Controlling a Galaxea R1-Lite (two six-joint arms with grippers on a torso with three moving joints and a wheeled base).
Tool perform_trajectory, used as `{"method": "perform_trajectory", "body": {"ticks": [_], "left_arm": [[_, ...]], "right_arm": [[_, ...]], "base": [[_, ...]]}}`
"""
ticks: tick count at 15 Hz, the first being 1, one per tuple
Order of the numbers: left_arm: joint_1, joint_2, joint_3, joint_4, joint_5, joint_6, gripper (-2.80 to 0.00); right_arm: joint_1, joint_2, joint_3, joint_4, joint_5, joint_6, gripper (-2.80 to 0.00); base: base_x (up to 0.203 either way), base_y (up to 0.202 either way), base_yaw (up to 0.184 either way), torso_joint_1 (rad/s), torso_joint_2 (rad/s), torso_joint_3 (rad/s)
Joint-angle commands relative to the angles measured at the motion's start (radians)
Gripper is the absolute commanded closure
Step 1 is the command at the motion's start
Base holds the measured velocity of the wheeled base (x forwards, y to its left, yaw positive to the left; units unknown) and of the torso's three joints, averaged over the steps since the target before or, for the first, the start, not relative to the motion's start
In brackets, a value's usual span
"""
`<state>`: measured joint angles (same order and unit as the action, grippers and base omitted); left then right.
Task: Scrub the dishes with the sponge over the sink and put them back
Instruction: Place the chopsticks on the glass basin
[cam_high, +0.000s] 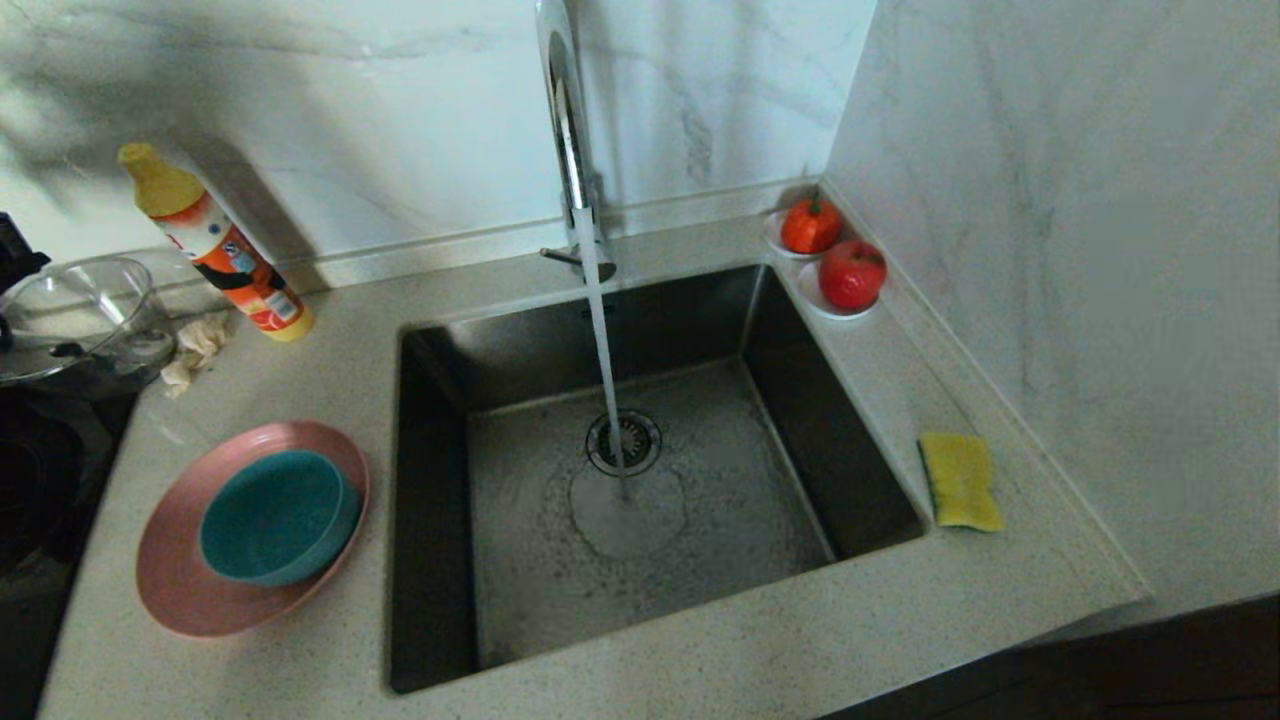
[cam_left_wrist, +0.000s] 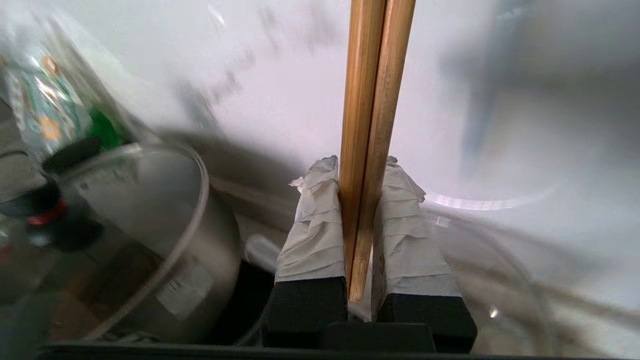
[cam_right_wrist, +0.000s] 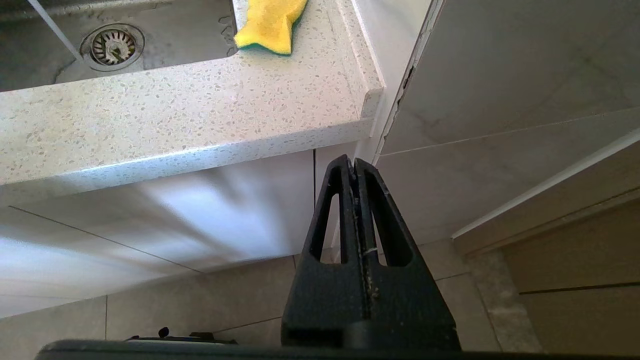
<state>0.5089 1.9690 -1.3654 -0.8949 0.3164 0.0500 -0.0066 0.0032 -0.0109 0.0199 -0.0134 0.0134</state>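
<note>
the left gripper (cam_left_wrist: 362, 172) is clamped on a pair of wooden chopsticks (cam_left_wrist: 372, 100), its paper-wrapped fingers (cam_left_wrist: 315, 220) pinching them near their lower ends, with a lidded steel pot (cam_left_wrist: 150, 240) and the glass bowl close by. the right gripper (cam_right_wrist: 354, 165) hangs above counter height, out past the front edge, fingers pressed together with nothing between them.

the teal bowl (cam_high: 278, 517) sits inside the pink plate (cam_high: 175, 570) on the counter (cam_high: 700, 670) left of the sink (cam_high: 640, 470). the sponge (cam_high: 958, 480) lies yellow side up on the counter just right of the sink. the tap (cam_high: 570, 140) runs, its stream landing beside the drain (cam_high: 624, 441) (the basin floor is wet). behind the plate stand an orange bottle (cam_high: 222, 247), a beige rag (cam_high: 198, 349) and a glass bowl (cam_high: 75, 315); two saucers bearing red fruit (cam_high: 833, 258) sit in the back right corner.
</note>
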Motion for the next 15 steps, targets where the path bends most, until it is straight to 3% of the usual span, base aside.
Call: {"method": "perform_trajectory", "body": {"ticks": [1, 15], "left_arm": [[0.003, 0.053, 0.017, -0.014, 0.004, 0.001, 0.0], [0.01, 0.133, 0.001, -0.025, 0.0, -0.001, 0.0]], "right_arm": [[-0.001, 0.0, 0.0, 0.0, 0.0, 0.0, 0.0], [0.0, 0.0, 0.0, 0.0, 0.0, 0.0, 0.0]], "base": [[0.0, 0.0, 0.0, 0.0, 0.0, 0.0], [0.0, 0.0, 0.0, 0.0, 0.0, 0.0]]}}
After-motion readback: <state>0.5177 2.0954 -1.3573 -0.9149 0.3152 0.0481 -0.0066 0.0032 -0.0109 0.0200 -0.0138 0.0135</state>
